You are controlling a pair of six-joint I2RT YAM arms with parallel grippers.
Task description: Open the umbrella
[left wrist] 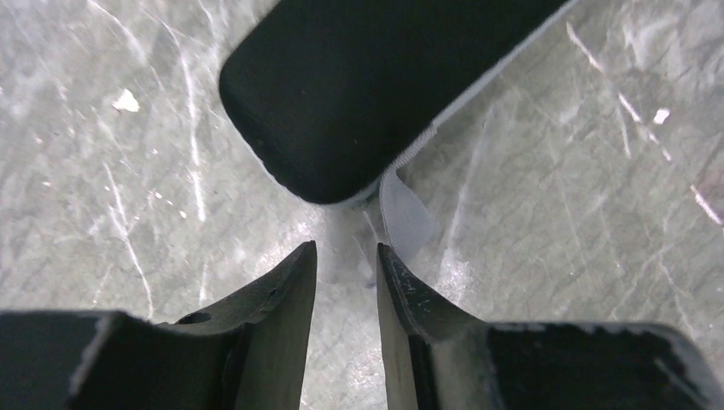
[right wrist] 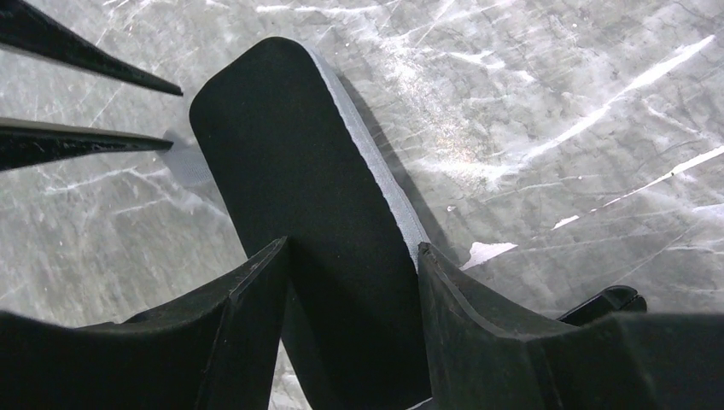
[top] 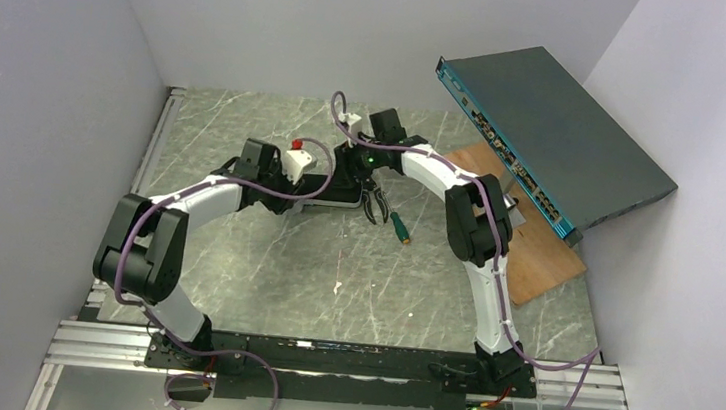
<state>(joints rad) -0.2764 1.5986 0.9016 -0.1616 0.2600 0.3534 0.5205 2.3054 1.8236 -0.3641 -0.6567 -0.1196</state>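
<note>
Holding left fingers (left wrist: pixel 282 290) slightly apart and empty, lining up on grey tab (left wrist: pixel 403 213) just ahead, probably for unzipping. Spreading right fingers (right wrist: pixel 256 299) across black case (right wrist: pixel 290 171) lying flat mid-tabletop (right wrist: pixel 555 102), likely bracing it. Clamping or only straddling: cannot tell. Not seeing umbrella itself; presumably sitting inside case.

My left gripper (left wrist: pixel 346 249) and right gripper (right wrist: pixel 352 246) are matte black. So is the case (left wrist: pixel 359 85), edged in pale grey trim with a pale grey tab (left wrist: pixel 403 218). The table (top: pixel 331 282) is grey-green marble, veined white. My left arm (top: pixel 209 192) and right arm (top: pixel 432 172) are white and black, strung with purple cables (top: pixel 564 366). The screwdriver (top: pixel 399 228) has a green handle, the board (top: pixel 534 262) is brown wood, and the dark slate box (top: pixel 557 133) has a teal-blue edge.
</note>
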